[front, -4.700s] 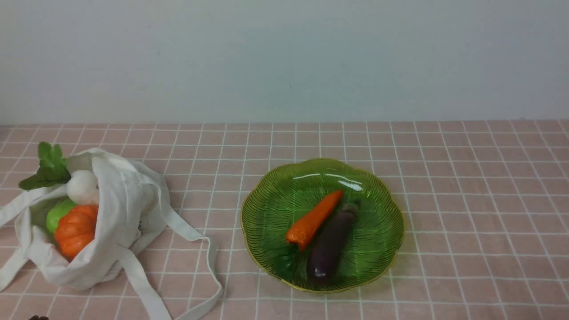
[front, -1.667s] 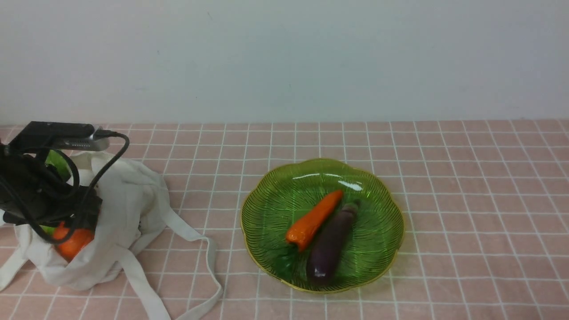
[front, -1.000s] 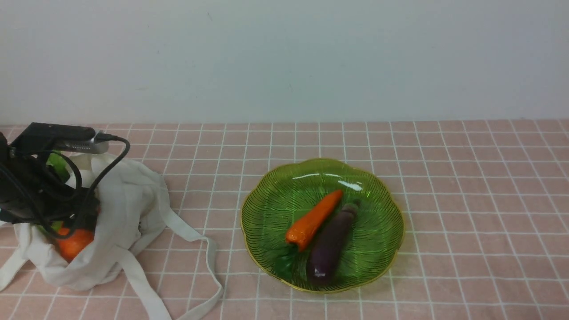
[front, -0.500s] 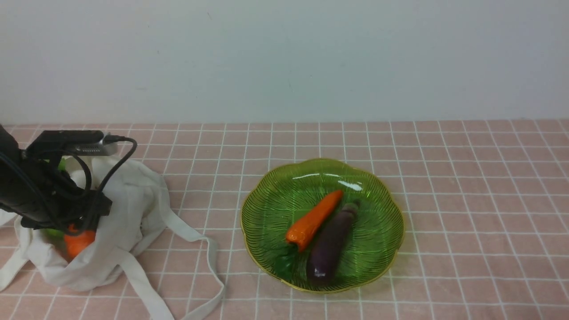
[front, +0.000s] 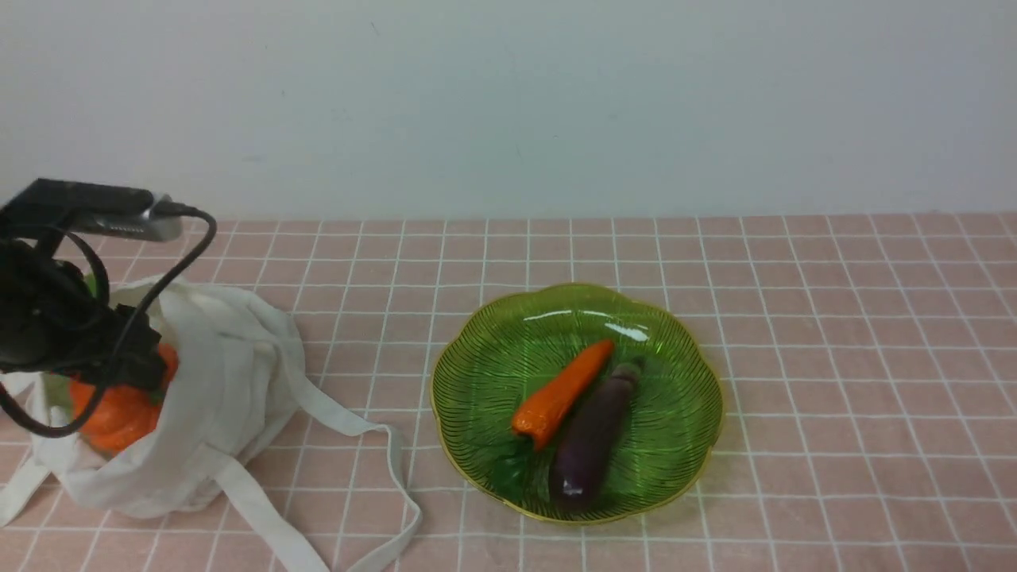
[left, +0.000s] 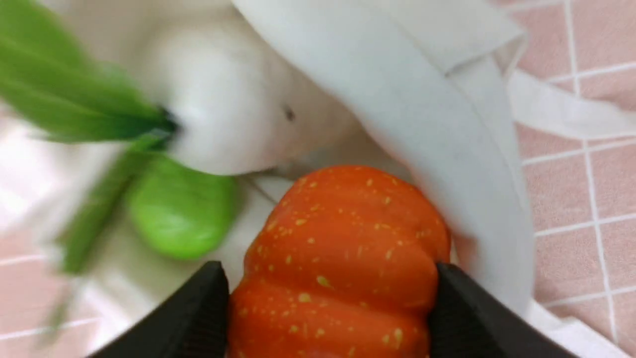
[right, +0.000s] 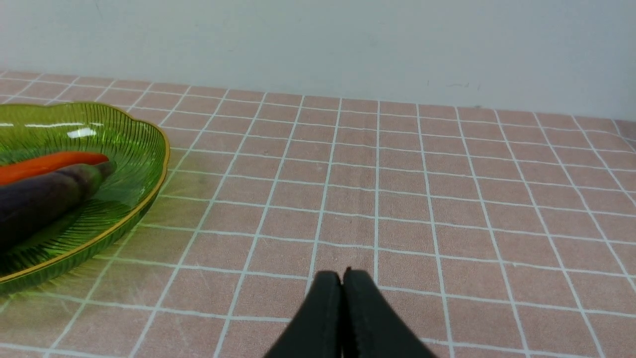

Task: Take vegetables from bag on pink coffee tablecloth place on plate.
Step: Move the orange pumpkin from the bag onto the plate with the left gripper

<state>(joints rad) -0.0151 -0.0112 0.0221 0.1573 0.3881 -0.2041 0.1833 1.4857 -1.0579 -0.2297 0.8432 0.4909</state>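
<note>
Pink checked tablecloth [front: 834, 357] under a pale wall [front: 508, 103]. Your left gripper [left: 328, 283] pinches the pumpkin [left: 348, 238] at the mouth of the bag [front: 214, 373] near the left edge. The plate [front: 493, 357] lies to its right, mid-counter. Your right gripper [right: 343, 283] sits pressed together, farther off.

- No text, label, brand, number or sign can be read in any view.
- The pink coffee tablecloth [front: 826, 334] bears only plain white grid lines.
</note>
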